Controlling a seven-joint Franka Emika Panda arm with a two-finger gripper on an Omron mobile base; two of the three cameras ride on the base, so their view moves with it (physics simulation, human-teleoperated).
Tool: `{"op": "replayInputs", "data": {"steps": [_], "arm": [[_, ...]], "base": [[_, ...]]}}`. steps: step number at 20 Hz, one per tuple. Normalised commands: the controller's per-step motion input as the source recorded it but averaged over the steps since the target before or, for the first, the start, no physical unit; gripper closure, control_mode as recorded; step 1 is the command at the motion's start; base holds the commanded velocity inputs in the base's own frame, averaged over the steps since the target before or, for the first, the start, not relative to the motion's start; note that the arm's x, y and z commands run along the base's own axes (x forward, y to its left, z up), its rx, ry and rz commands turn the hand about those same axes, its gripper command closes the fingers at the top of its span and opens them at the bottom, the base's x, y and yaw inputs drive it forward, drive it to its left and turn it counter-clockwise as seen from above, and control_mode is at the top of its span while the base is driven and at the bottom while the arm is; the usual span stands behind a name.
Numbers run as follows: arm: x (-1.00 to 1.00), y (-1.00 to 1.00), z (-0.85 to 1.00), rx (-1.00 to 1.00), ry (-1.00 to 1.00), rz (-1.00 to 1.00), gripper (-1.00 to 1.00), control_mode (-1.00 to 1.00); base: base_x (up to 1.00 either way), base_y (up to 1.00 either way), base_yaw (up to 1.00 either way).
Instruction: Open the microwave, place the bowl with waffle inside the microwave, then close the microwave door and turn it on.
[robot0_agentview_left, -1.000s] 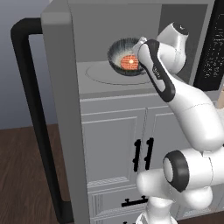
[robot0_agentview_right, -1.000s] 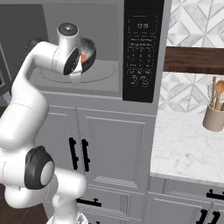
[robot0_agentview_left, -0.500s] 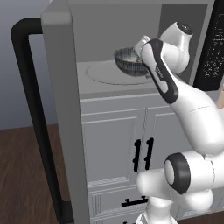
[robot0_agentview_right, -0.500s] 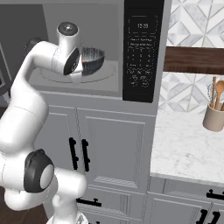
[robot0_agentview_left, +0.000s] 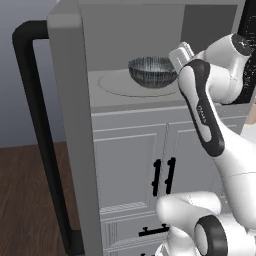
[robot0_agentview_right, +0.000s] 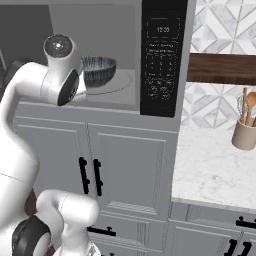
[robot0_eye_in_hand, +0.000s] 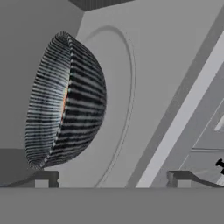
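Observation:
The microwave (robot0_agentview_right: 131, 22) stands open, its door (robot0_agentview_left: 70, 125) swung out to the left with the long black handle (robot0_agentview_left: 39, 135) facing me. Inside, the dark striped bowl (robot0_agentview_left: 152, 71) (robot0_agentview_right: 98, 70) sits upright on the round turntable (robot0_agentview_left: 117, 86). In the hand view, which is rolled on its side, the bowl (robot0_eye_in_hand: 65, 100) shows a thin orange sliver of waffle at its rim. My gripper (robot0_eye_in_hand: 111, 178) is open with nothing between its fingertips (robot0_eye_in_hand: 43, 177). It is just in front of the bowl and apart from it.
The black button panel (robot0_agentview_right: 162, 60) is right of the cavity. Grey cabinet doors with short black handles (robot0_agentview_left: 163, 175) lie below. A marble counter (robot0_agentview_right: 215, 165) at the right carries a utensil holder (robot0_agentview_right: 244, 134) under a wooden shelf (robot0_agentview_right: 222, 67). My arm (robot0_agentview_left: 202, 110) crosses the cavity's right side.
A second ago the bowl was tilted in my shut gripper, with the waffle showing. It has since been set upright on the turntable, and the gripper has opened and drawn back.

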Motion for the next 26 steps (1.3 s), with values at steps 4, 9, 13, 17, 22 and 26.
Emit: {"op": "replayInputs", "data": {"steps": [4,9,13,17,22,26], "arm": [[-1.0,0.19,-0.02,-0.13,-0.12,0.0,-1.0,-1.0],[-0.9,0.35,-0.07,-0.17,-0.17,0.0,-1.0,-1.0],[-0.74,0.1,-0.02,-0.16,-0.21,0.0,-1.0,-1.0],[-0.19,0.02,-0.22,-0.15,-0.22,0.02,-1.0,-1.0],[-0.01,0.23,-0.36,-0.18,-0.21,0.06,-1.0,-1.0],[-0.26,0.37,-0.46,-0.24,-0.23,0.02,-1.0,-1.0]], "base": [[0.0,0.0,0.0],[0.0,0.0,0.0],[0.0,0.0,0.0],[0.0,0.0,0.0],[0.0,0.0,0.0],[0.0,0.0,0.0]]}}
